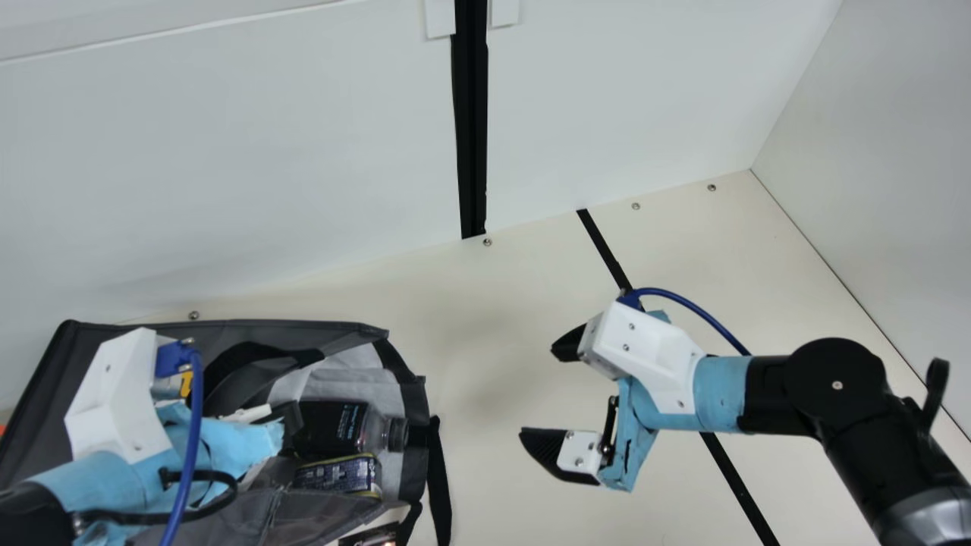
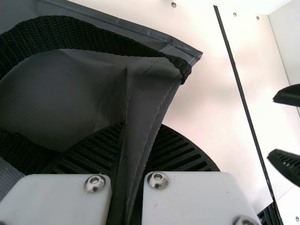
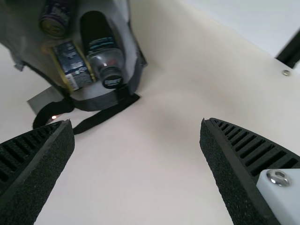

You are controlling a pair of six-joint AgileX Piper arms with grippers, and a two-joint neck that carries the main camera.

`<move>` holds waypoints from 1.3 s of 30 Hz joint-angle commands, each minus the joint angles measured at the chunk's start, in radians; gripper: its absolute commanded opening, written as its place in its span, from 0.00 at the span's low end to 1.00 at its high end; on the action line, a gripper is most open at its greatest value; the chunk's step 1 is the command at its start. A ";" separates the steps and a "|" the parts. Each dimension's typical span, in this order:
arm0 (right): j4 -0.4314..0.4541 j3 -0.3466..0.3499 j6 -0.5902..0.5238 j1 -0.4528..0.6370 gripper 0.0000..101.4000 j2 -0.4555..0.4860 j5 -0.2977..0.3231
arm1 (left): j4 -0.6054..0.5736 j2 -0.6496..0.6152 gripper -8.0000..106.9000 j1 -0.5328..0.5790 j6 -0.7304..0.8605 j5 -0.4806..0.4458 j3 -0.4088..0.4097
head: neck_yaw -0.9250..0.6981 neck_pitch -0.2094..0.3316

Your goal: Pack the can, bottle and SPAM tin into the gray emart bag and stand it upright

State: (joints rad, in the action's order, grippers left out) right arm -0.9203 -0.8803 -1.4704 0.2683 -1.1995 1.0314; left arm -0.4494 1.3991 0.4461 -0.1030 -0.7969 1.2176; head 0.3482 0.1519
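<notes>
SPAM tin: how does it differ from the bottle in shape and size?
The SPAM tin is boxy with yellow edges, while the bottle is round and narrows to a capped neck. The bottle is longer than the SPAM tin. Both lie inside the gray bag, near its mouth.

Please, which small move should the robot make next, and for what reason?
Perhaps bring the open right pincer to the bag at its mouth and grip there, to help tip it up: the left pincer holds its cloth, the can, bottle and tin lie inside, but the bag lies on its side.
</notes>
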 commanded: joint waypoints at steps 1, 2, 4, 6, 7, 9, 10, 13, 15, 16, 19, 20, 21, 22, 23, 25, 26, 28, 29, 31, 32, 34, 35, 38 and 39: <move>0.012 0.000 0.016 0.014 0.94 0.009 -0.014 | 0.000 0.000 0.00 0.000 0.000 0.000 0.000 | 0.001 0.023; 0.019 0.000 0.025 0.021 0.94 0.015 -0.021 | 0.000 0.000 0.00 0.000 0.000 0.000 0.000 | 0.001 0.023; 0.034 -0.001 0.045 0.034 0.94 0.027 -0.035 | 0.000 0.000 0.00 0.000 0.000 0.000 0.000 | 0.001 0.023; 0.052 0.000 0.066 0.046 0.94 0.038 -0.052 | 0.000 0.000 0.00 0.000 0.000 0.000 0.000 | 0.001 0.023; 0.062 0.000 0.079 0.051 0.94 0.044 -0.062 | 0.000 0.000 0.00 0.000 0.000 0.000 0.000 | 0.001 0.023; 0.082 0.000 0.103 0.062 0.94 0.054 -0.081 | 0.000 0.000 0.00 0.000 0.000 0.000 0.000 | 0.001 0.023; 0.094 0.001 0.117 0.068 0.94 0.058 -0.092 | 0.000 0.000 0.00 0.000 0.000 0.000 0.000 | 0.001 0.023; 0.132 0.000 0.162 0.085 0.94 0.072 -0.124 | 0.000 0.000 0.00 0.000 0.000 0.000 0.000 | 0.001 0.023; 0.163 0.000 0.199 0.098 0.94 0.080 -0.148 | 0.000 0.000 0.00 0.000 0.000 0.000 0.000 | 0.001 0.023; 0.179 -0.001 0.218 0.104 0.94 0.084 -0.161 | 0.000 0.000 0.00 0.000 0.000 0.000 0.000 | 0.001 0.023; 0.231 -0.004 0.281 0.124 0.94 0.093 -0.195 | 0.000 0.000 0.00 0.000 0.000 0.000 0.000 | 0.001 0.023; 0.249 -0.006 0.302 0.130 0.94 0.096 -0.206 | 0.000 0.000 0.00 0.000 0.000 0.000 0.000 | 0.001 0.023; 0.266 -0.008 0.323 0.137 0.94 0.099 -0.215 | 0.000 0.000 0.00 0.000 0.000 0.000 0.000 | 0.001 0.023; 0.285 -0.011 0.344 0.143 0.94 0.101 -0.225 | 0.000 0.000 0.00 0.000 0.000 0.000 0.000 | 0.001 0.023; 0.303 -0.013 0.365 0.149 0.94 0.104 -0.232 | 0.000 0.000 0.00 0.000 0.000 0.000 0.000 | 0.001 0.023; 0.340 -0.019 0.407 0.163 0.94 0.109 -0.247 | 0.000 0.000 0.00 0.000 0.000 0.000 0.000 | 0.001 0.023; 0.359 -0.023 0.428 0.170 0.94 0.111 -0.254 | 0.000 0.000 0.00 0.000 0.000 0.000 0.000 | 0.001 0.023; 0.397 -0.032 0.470 0.184 0.94 0.115 -0.263 | 0.000 0.000 0.00 0.000 0.000 0.000 0.000 | 0.001 0.023; 0.417 -0.037 0.492 0.191 0.94 0.117 -0.266 | 0.000 0.000 0.00 0.000 0.000 0.000 0.000 | 0.001 0.023; 0.457 -0.049 0.536 0.204 0.94 0.121 -0.271 | 0.000 0.000 0.00 0.000 0.000 0.000 0.000 | 0.001 0.023; 0.478 -0.055 0.558 0.210 0.94 0.123 -0.274 | 0.000 0.000 0.00 0.000 0.000 0.000 0.000 | 0.001 0.023; 0.519 -0.068 0.599 0.224 0.94 0.127 -0.275 | 0.000 0.000 0.00 0.000 0.000 0.000 0.000 | 0.001 0.023; 0.542 -0.074 0.621 0.229 0.94 0.129 -0.275 | 0.000 0.000 0.00 0.000 0.000 0.000 0.000 | 0.001 0.023; 0.611 -0.093 0.684 0.246 0.94 0.137 -0.274 | 0.000 0.000 0.00 0.000 0.000 0.000 0.000 | 0.001 0.023; 0.634 -0.100 0.706 0.251 0.94 0.139 -0.272 | 0.000 0.000 0.00 0.000 0.000 0.000 0.000 | 0.001 0.023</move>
State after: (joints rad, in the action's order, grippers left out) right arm -0.3419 -0.9753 -0.8138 0.5157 -1.0615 0.7599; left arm -0.4494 1.3991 0.4461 -0.1030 -0.7969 1.2176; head 0.3482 0.1519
